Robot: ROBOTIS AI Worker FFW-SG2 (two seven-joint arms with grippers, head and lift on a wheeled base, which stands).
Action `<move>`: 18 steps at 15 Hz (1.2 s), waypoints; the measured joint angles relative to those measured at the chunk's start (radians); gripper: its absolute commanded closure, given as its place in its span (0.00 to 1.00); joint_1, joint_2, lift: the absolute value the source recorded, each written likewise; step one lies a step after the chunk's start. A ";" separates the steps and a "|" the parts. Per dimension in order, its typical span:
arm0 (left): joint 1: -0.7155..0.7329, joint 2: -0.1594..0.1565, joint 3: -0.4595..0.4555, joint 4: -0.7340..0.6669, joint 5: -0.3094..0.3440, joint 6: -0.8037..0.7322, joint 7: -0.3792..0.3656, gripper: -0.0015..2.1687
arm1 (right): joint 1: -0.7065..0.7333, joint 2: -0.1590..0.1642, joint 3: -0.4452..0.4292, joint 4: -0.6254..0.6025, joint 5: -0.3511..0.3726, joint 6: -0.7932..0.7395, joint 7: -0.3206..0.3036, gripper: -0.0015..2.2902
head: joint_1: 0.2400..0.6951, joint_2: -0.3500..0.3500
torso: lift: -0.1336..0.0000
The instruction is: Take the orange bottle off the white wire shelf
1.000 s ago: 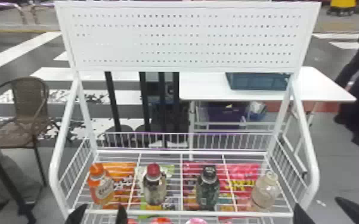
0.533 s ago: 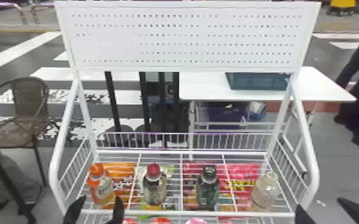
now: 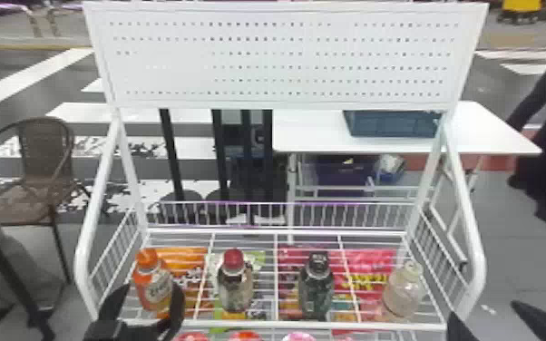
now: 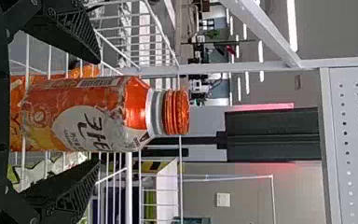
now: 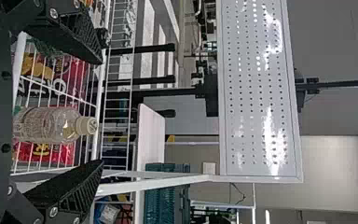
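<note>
Barcode [image 4: 97, 82], left wrist view, on orange bottle [image 4: 86, 116] between wide left fingers [image 3: 113, 304]; right fingers [image 3: 540, 323] wide.

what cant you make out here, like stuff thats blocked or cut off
- Foot of the orange bottle: left wrist view, behind the body of the left gripper.
- Foot of the clear bottle: right wrist view, behind the right gripper's body.
- What the pink round top below the shelf belongs to: head view, cut off by the bottom edge.
- Small print on the dark-capped bottle: head view, too small to read.
</note>
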 measured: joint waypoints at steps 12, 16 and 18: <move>-0.095 0.006 -0.048 0.080 0.046 -0.003 0.004 0.30 | -0.010 0.000 0.002 0.013 0.003 0.000 0.000 0.06 | 0.57 0.50 | 1.00; -0.091 0.008 -0.049 0.078 0.050 -0.003 0.013 0.30 | -0.014 0.000 0.005 0.015 0.004 0.000 0.000 0.06 | 0.57 0.50 | 1.00; -0.085 0.009 -0.048 0.072 0.051 -0.003 0.016 0.30 | -0.018 -0.001 0.007 0.018 0.004 0.000 0.000 0.06 | 0.57 0.50 | 1.00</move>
